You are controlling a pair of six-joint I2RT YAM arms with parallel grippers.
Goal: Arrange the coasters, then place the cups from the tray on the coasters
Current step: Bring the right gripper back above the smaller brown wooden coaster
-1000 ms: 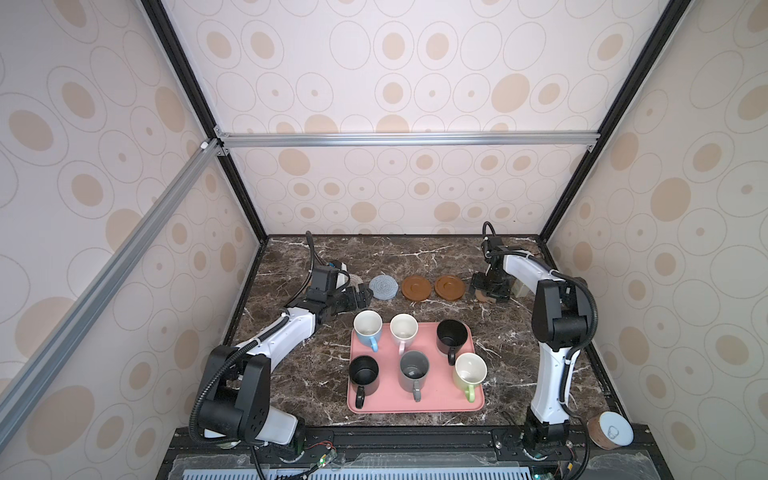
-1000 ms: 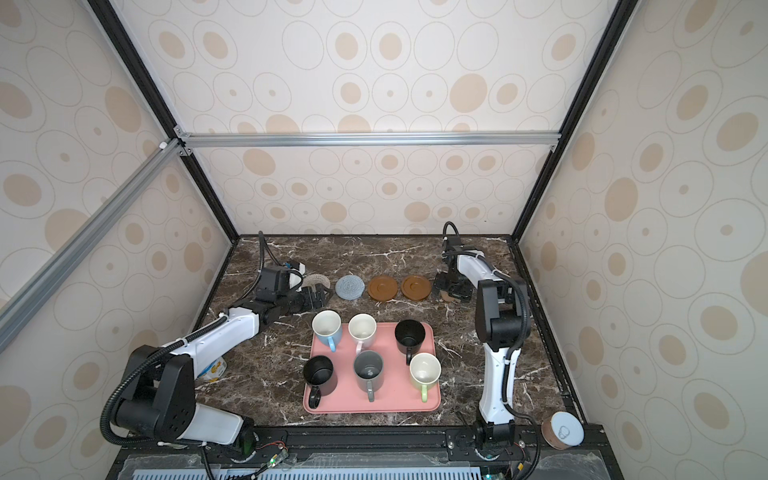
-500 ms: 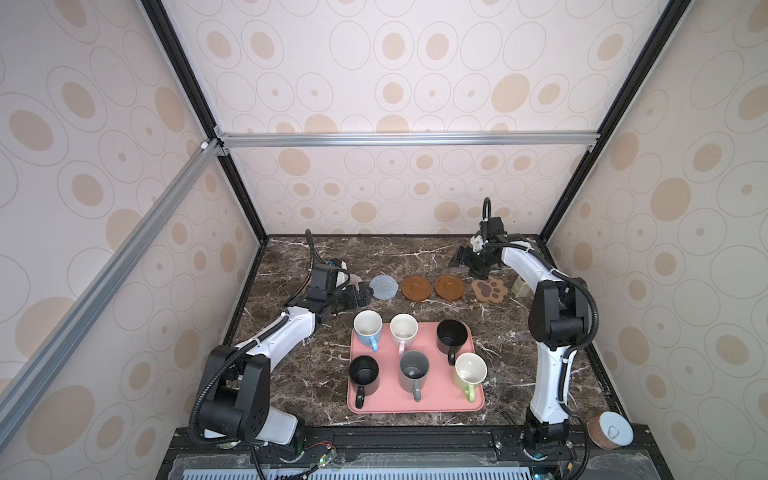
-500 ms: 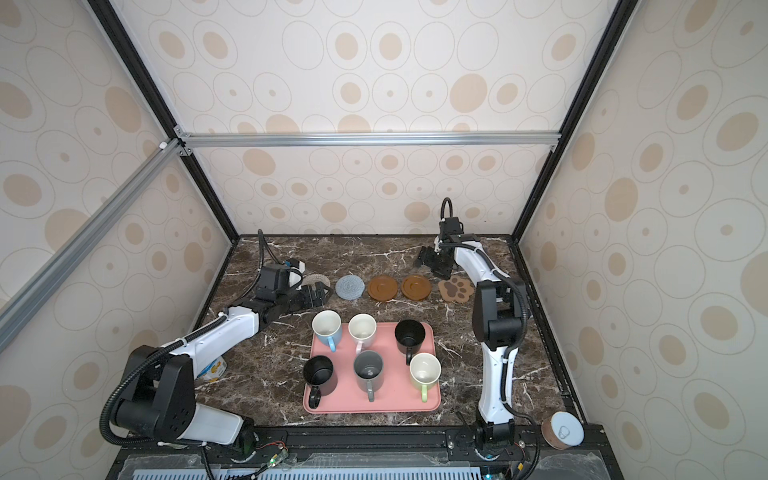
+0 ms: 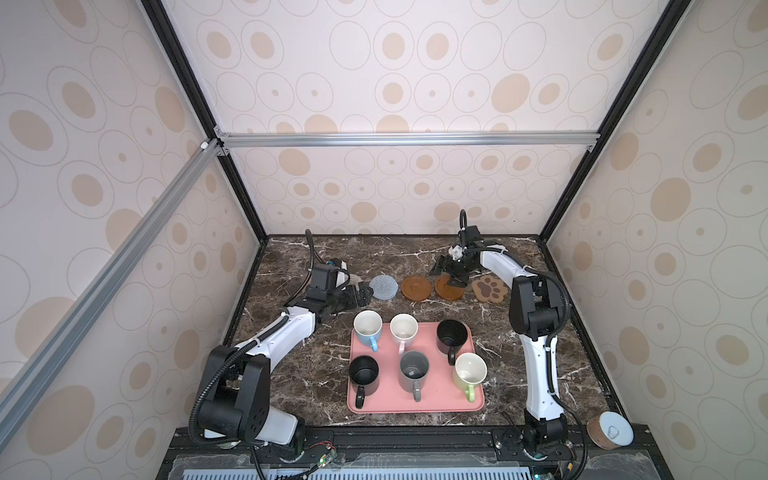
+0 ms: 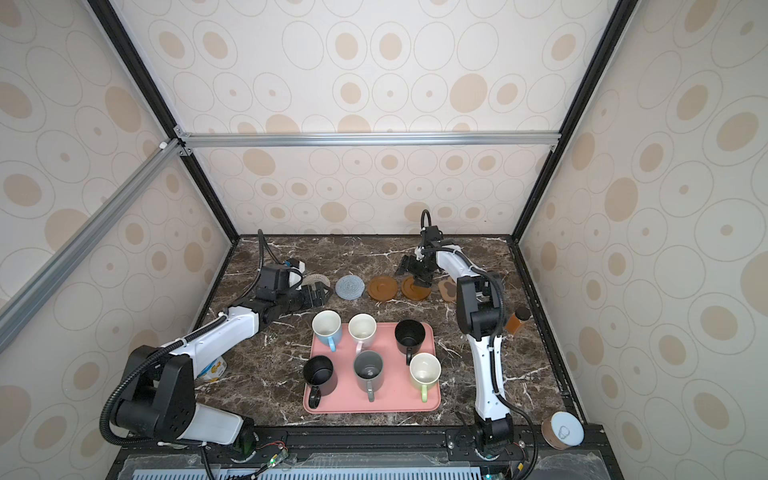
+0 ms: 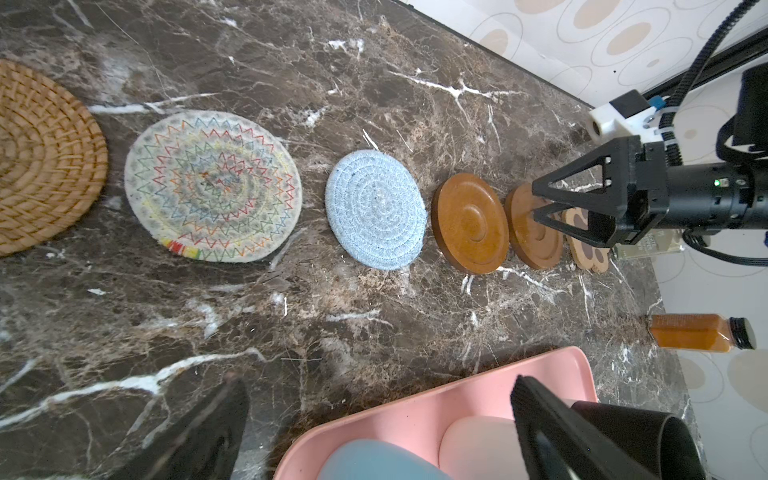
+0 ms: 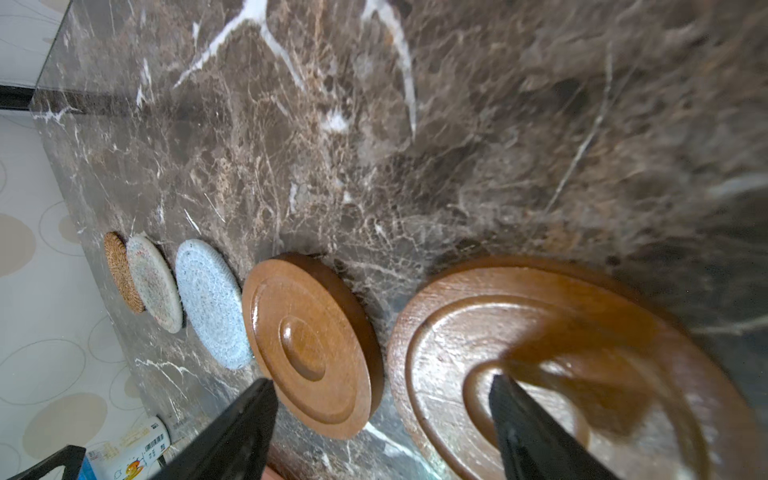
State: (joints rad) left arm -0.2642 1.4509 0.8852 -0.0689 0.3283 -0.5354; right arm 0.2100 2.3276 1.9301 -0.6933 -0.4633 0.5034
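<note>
Spacing the row evenly is our job now, we judge, before any cup moves. Tray [image 5: 415, 405], with all six cups [image 5: 368, 326] in it, lies back toward the arm bases from both tools. Coasters [image 7: 212, 187] line up beyond it. Our right tool [image 7: 536, 203], fingers apart and empty, hangs over a wooden disc [image 8: 449, 316], the paw [image 5: 490, 289] just behind its fingers. Our left tool [image 5: 362, 295], wide apart and empty, has the grey-blue mat [image 5: 383, 286] just off its tips. Wood may skate on polished stone, so we should press straight down and nudge gently. Patterned walls [image 5: 395, 83] close in the veined brown bench [image 5: 320, 374].
</note>
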